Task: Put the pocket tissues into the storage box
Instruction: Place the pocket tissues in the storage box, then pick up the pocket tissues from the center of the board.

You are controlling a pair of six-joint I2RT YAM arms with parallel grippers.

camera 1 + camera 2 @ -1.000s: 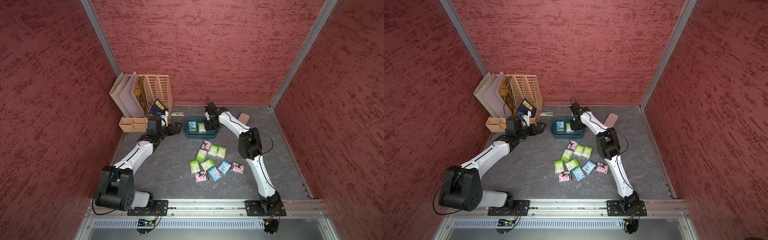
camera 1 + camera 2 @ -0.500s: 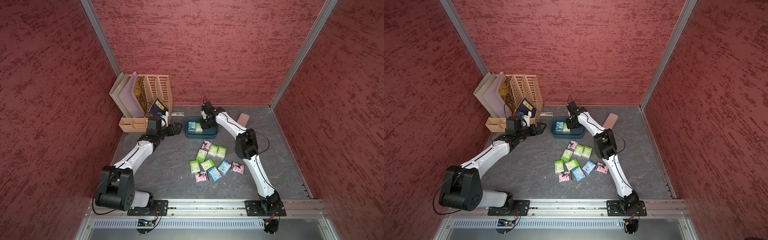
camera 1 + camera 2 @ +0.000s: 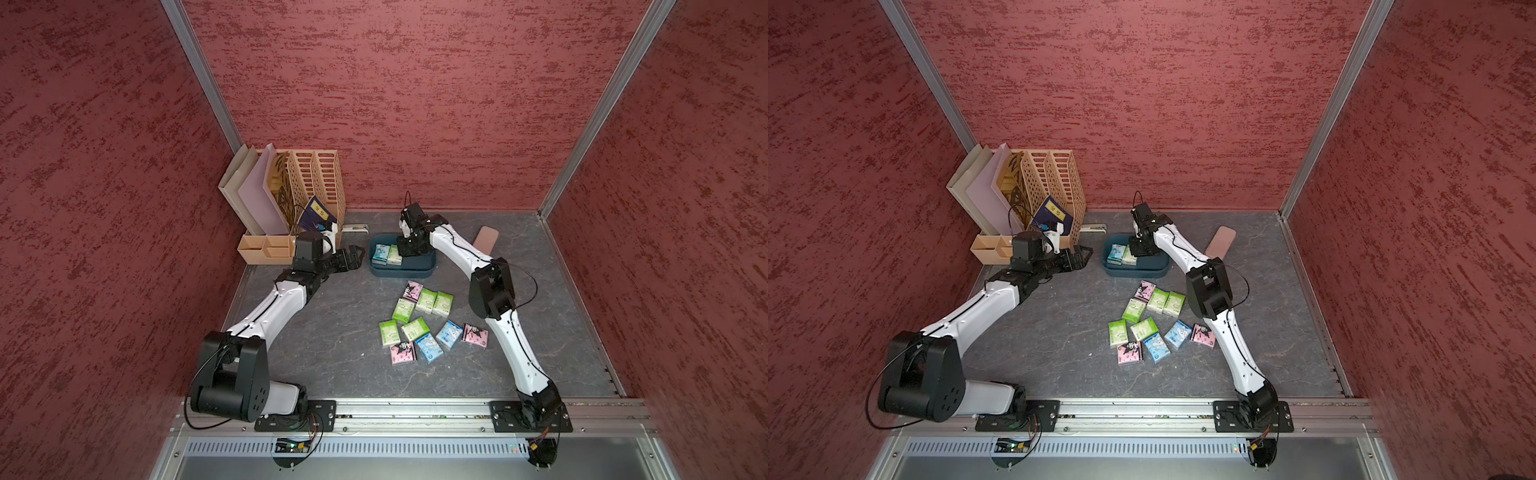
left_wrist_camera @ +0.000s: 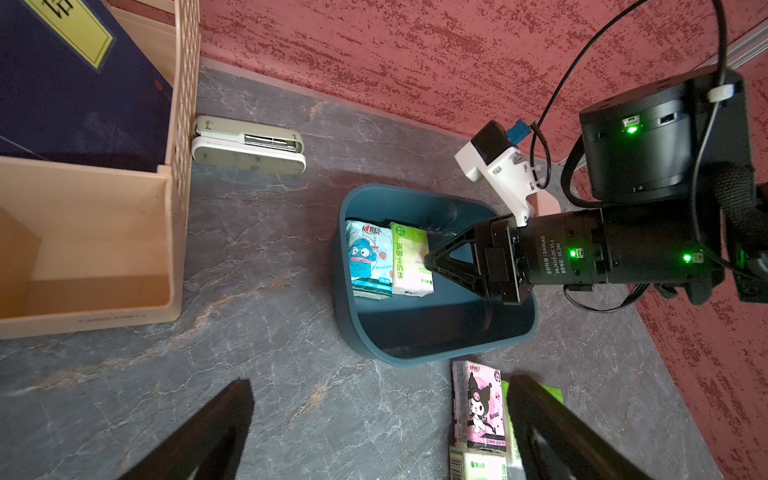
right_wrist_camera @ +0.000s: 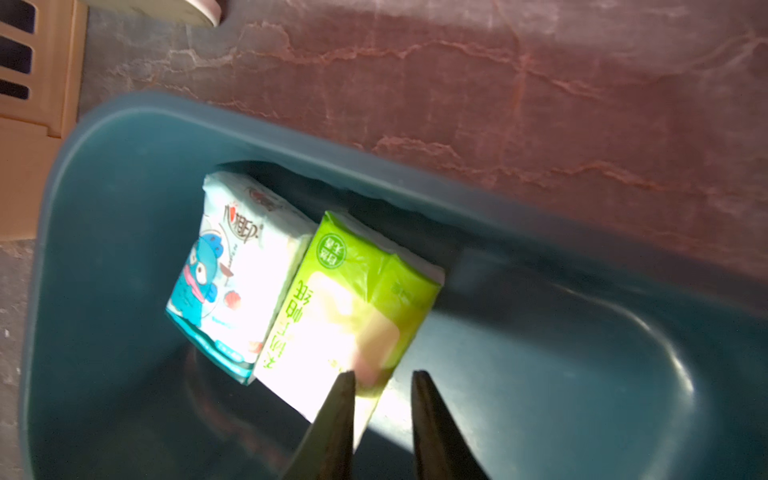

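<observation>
The dark teal storage box [image 3: 403, 274] [image 3: 1133, 273] stands at the back of the table. In it a light blue packet [image 4: 369, 259] and a green-and-white packet [image 4: 411, 259] lie side by side at one end. My right gripper [image 5: 382, 374] reaches down into the box, its fingers a little apart and open, with the green packet's [image 5: 349, 299] edge by one fingertip. Several more pocket tissues [image 3: 415, 328] lie loose on the table in front of the box. My left gripper [image 3: 353, 257] hovers wide open just left of the box, holding nothing.
A beige slotted file organizer [image 3: 316, 183] with folders stands in the back left corner, with a small beige compartment tray [image 3: 266, 249] in front of it. A white stapler [image 4: 249, 145] lies behind the box. A plain pink case [image 3: 486, 239] lies to the box's right.
My right gripper has shifted left inside the box and its fingers have parted. The green packet now sits against the blue one. The left arm has not moved.
</observation>
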